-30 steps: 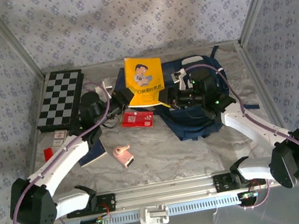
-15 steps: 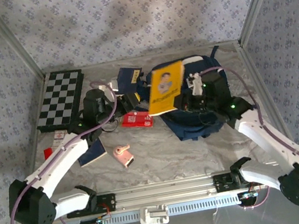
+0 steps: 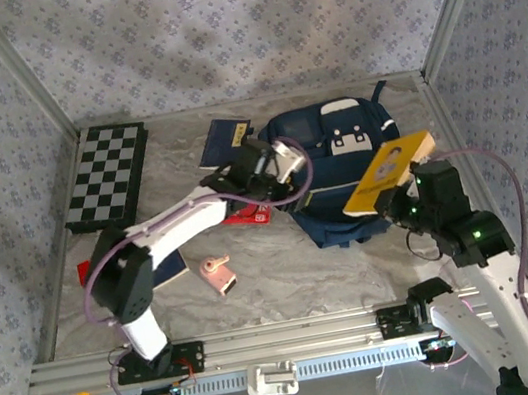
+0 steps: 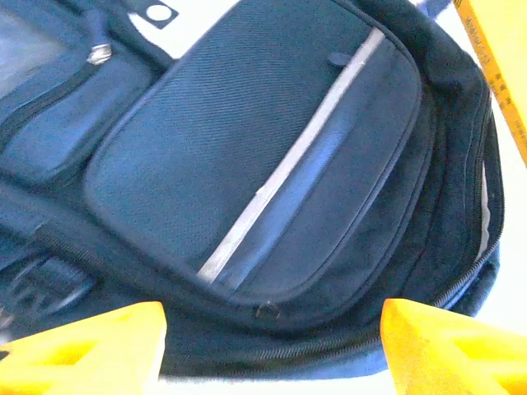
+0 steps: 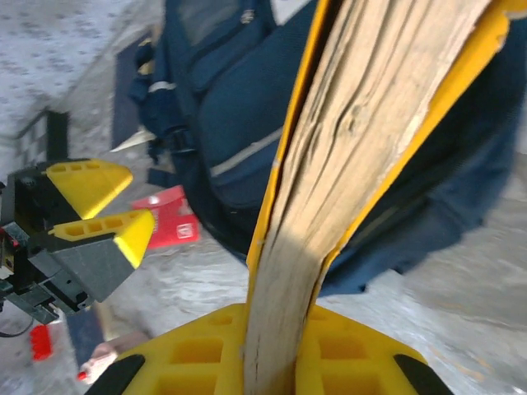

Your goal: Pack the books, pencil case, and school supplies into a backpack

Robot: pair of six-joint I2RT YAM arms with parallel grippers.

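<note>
The navy backpack lies flat at mid-table and spreads across the left wrist view. My right gripper is shut on the bright yellow book, held tilted above the backpack's right side; its page edge rises between the jaws. My left gripper stands open over the backpack's left edge, fingertips wide apart with nothing between them. One navy book lies behind my left arm, another beside its elbow. The red pencil case sits partly under that arm. The pink gadget lies nearer.
A checkered board lies at the back left. A small red block sits near the left edge. My left gripper and the pencil case show in the right wrist view. Bare marble lies in front of the backpack.
The yellow book passed to my right gripper, which carried it right and toward the near side. My left gripper opened and swung over to the backpack's left edge.
</note>
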